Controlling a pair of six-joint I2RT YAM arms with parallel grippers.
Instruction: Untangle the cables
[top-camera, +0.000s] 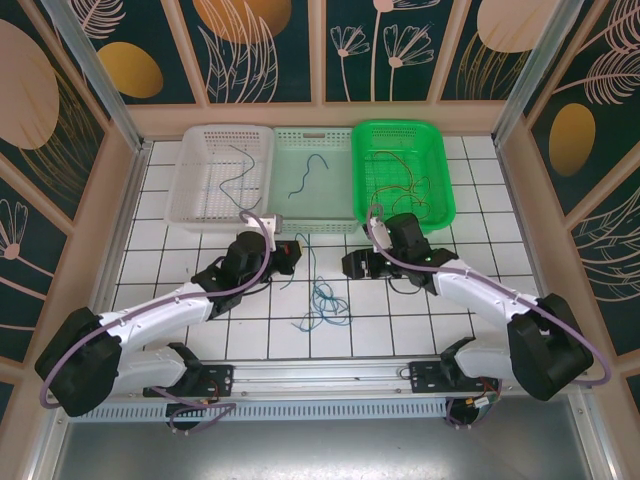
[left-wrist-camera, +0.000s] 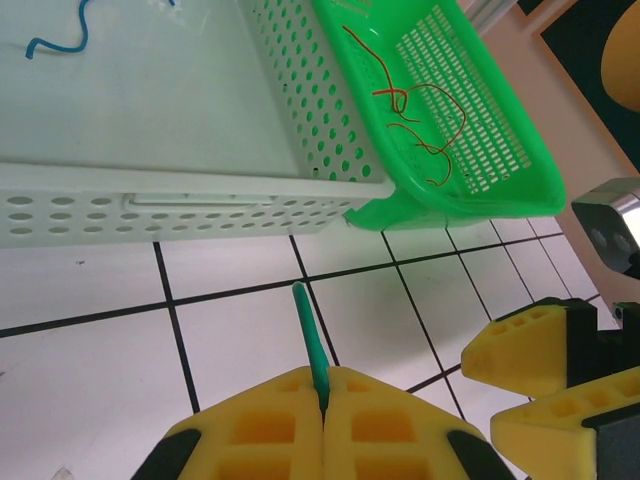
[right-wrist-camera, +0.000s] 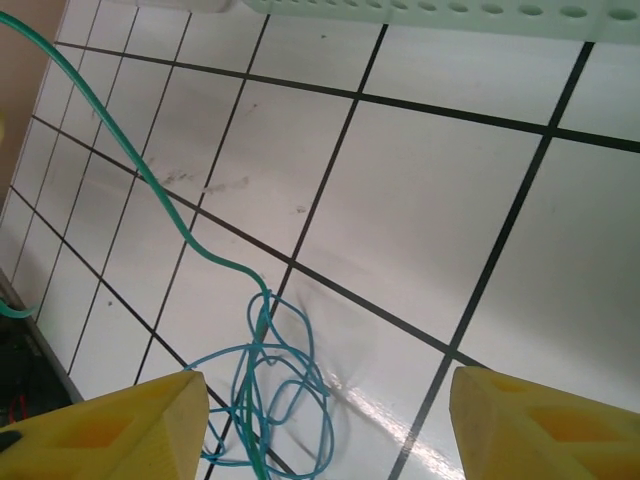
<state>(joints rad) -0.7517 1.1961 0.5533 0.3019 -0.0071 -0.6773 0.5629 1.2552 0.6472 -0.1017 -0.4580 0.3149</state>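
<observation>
A white tabletop of square tiles with dark grout lines (top-camera: 480, 215) carries three containers in a row along its far edge: a white perforated plastic basket (top-camera: 215, 222) on the left, a pale mint plastic tray (top-camera: 320, 224) in the middle and a bright green perforated plastic basket (top-camera: 440, 160) on the right, seemingly touching side to side. Nearer, on the bare tiles at mid-table, lies a loose tangle of thin blue and teal-green wires (top-camera: 325, 305); one teal-green wire (right-wrist-camera: 150, 185) rises from it off the tiles.

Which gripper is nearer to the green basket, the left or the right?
Right. The right gripper sits just in front of the green basket's near left corner; the left gripper is farther left, in front of the pale middle basket.
</observation>
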